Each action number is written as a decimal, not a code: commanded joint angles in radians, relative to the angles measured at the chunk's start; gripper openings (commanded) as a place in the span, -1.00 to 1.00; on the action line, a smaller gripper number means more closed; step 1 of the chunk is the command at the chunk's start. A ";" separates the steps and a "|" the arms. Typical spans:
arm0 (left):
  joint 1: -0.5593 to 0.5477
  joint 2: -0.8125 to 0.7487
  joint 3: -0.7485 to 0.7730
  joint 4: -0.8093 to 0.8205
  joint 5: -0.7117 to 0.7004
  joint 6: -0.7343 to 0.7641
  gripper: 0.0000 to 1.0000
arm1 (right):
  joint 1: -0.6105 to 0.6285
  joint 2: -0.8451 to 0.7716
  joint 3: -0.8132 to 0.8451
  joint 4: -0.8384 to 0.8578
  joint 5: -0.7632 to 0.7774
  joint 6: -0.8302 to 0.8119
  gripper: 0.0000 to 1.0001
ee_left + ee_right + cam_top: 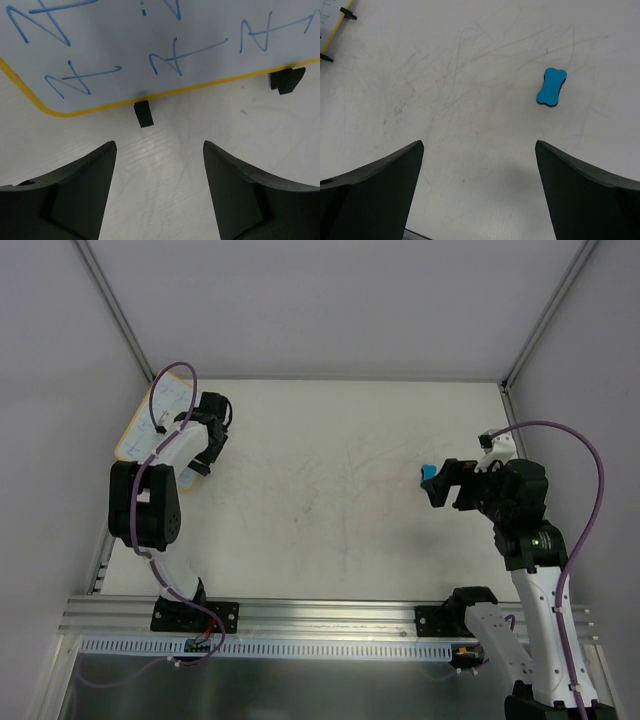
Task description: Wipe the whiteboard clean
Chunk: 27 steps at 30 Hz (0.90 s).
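The whiteboard (172, 395) lies at the table's far left, white with a thin yellow rim, partly under my left arm. In the left wrist view the whiteboard (150, 40) carries blue scribbles and shows two black tabs on its near edge. My left gripper (204, 435) is open and empty, and in its own view (159, 150) it hovers over bare table just short of that edge. The small blue eraser (428, 475) lies on the table at the right. My right gripper (440, 486) is open and empty (479, 147), with the eraser (551, 87) ahead and to the right of its fingers.
White walls with metal corner posts close the table on three sides. An aluminium rail (330, 615) runs along the near edge between the arm bases. The table surface shows faint scratch marks. A corner of the whiteboard (329, 35) shows at the right wrist view's top left.
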 commanded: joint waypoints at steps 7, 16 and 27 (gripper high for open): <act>0.048 0.119 0.075 -0.013 -0.051 -0.068 0.29 | 0.003 -0.001 0.000 0.012 -0.055 -0.018 0.98; 0.056 0.194 0.096 -0.015 -0.034 -0.052 0.16 | 0.002 0.010 -0.004 0.014 -0.046 -0.021 0.98; 0.059 0.215 0.102 -0.015 -0.037 -0.005 -0.44 | 0.002 0.011 -0.012 0.012 -0.046 -0.018 0.98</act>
